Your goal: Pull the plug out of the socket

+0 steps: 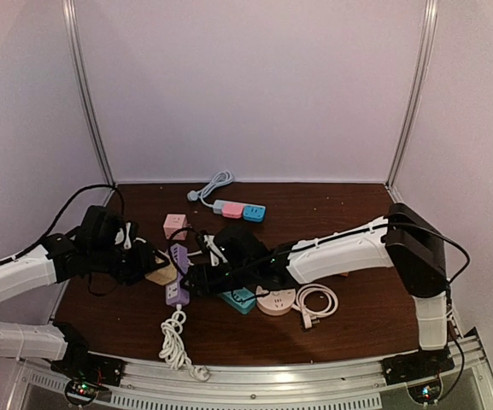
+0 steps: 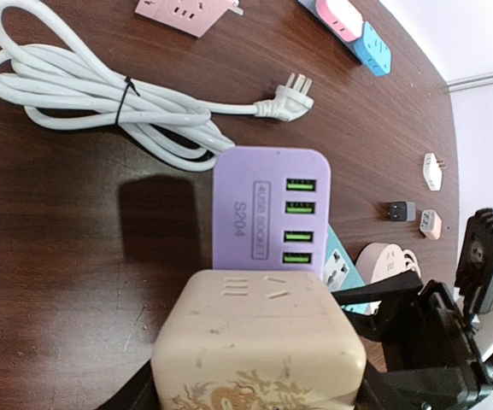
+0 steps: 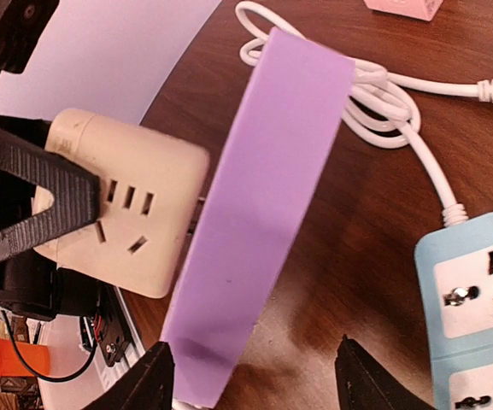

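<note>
Plug (image 2: 259, 342), a beige cube seated in the purple strip (image 2: 272, 209) left of centre, looks light, rigid and smooth. The left gripper (image 2: 259, 389) clamps its sides, a sound hold; the right gripper (image 3: 250, 380) gapes astride the strip's end.

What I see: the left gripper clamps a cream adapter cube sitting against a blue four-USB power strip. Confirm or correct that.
One thing is wrong: the power strip is purple, not blue, as the left wrist view shows. The rest stands: the left gripper clamps the cream adapter cube sitting against it.
</note>
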Robot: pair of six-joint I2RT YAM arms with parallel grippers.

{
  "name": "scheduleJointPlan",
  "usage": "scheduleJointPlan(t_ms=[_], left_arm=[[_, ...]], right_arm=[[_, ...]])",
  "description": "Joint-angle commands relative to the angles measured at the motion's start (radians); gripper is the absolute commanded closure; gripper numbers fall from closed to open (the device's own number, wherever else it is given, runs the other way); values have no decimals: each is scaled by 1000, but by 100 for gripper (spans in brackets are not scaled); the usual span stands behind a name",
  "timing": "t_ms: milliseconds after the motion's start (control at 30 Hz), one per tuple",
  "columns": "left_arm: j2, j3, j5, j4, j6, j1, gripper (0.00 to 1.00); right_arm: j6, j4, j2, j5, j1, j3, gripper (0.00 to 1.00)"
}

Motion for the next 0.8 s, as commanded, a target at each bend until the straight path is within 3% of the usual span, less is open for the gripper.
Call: scheduleJointPlan(t_ms=[0,200,400,533,767], left_arm=[[-17,17,34,143,-32,6,85],[-20,10,41,142,-29,5,85],[-89,16,-4,146,-13,5,86],[-151,21,-19,168,-2,4,85],[-200,53,-62,143,40,-1,86]], right_arm=[[-21,-15,37,-16,25,68,34],[-24,-61,88,-26,31,144,39],[18,-87,127,-32,29,168,77],[57,-89,137,-39,16,161,96],[67,-110,130,-21,3,169,100]])
